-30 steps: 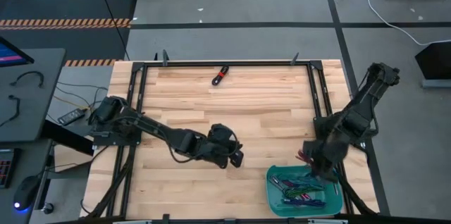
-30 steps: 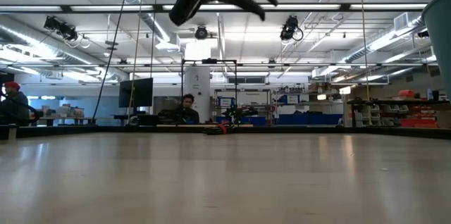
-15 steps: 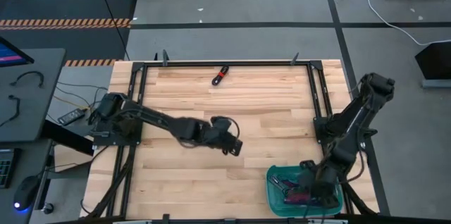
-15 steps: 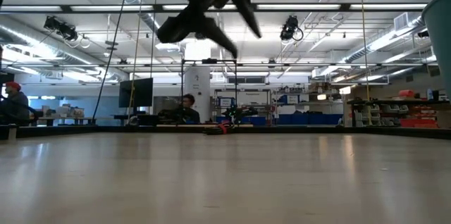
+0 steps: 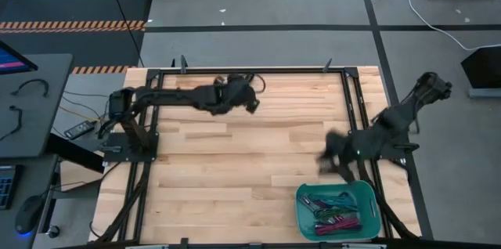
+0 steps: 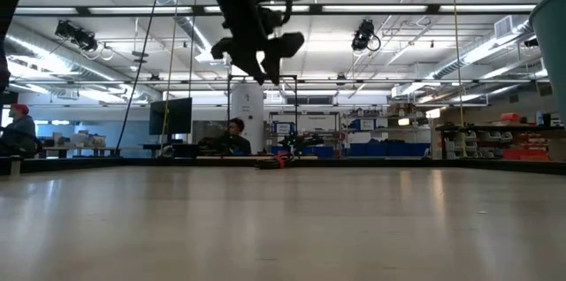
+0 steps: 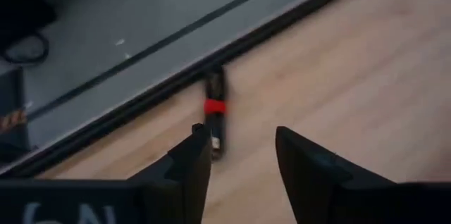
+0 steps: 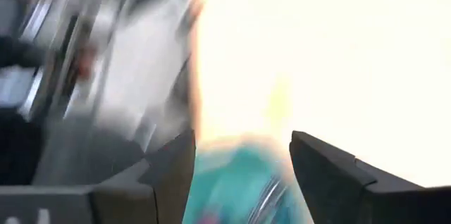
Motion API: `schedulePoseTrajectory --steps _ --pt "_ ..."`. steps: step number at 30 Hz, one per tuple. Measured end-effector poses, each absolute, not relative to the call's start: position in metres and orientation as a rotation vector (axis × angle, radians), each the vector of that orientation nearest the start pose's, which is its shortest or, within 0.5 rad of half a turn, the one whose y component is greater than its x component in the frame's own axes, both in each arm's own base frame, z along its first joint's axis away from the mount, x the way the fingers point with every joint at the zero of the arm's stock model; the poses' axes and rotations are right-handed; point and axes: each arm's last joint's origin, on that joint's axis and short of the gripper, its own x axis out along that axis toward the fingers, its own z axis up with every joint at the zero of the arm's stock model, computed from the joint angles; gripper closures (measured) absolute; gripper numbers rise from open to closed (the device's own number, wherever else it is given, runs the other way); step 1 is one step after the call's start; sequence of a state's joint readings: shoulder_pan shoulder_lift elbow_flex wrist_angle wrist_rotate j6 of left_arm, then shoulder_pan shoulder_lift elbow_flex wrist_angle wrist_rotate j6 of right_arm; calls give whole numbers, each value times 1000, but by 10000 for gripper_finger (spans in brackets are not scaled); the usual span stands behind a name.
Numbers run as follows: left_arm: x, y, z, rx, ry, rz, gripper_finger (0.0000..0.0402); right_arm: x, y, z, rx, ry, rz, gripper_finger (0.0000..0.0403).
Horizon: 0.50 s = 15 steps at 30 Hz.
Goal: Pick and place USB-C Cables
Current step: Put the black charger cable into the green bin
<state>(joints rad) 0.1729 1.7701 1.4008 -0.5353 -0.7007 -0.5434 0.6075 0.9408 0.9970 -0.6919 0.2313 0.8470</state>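
A red-black USB-C cable bundle (image 7: 214, 111) lies flat on the wood table close to its far edge; it also shows in the low view (image 6: 279, 162). My left gripper (image 7: 243, 139) is open and hovers above the table just short of this bundle (image 5: 249, 102). Several coloured cable bundles (image 5: 333, 210) lie in a teal bin (image 5: 300, 202) at the near right. My right gripper (image 5: 329, 159) is open and empty above the table, just to the far left of the bin; its wrist view (image 8: 239, 146) is blurred.
A black metal frame (image 5: 348, 100) runs along the table's far, left and right sides. The wood top (image 5: 258, 155) between the two arms is bare. People sit at desks in the room beyond the table (image 6: 234, 135).
My left gripper has swung from the table's middle toward the far edge, up to the red-black cable. My right gripper has dipped into the teal bin, then risen and moved out toward the table's left and far side.
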Motion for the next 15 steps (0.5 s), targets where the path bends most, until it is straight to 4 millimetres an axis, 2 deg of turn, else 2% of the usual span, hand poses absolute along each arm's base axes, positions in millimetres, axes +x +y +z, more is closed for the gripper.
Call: schedulePoseTrajectory --steps 2,6,10,15 --pt "366 108 255 -294 633 1072 247 152 79 341 548 539 -109 173" --pt "357 163 239 -634 651 989 256 152 45 348 486 351 -449 181" --pt "352 202 219 -717 681 896 245 157 20 347 468 342 -576 186" --pt "349 226 202 -695 669 955 222 172 -1 340 510 412 -612 190"
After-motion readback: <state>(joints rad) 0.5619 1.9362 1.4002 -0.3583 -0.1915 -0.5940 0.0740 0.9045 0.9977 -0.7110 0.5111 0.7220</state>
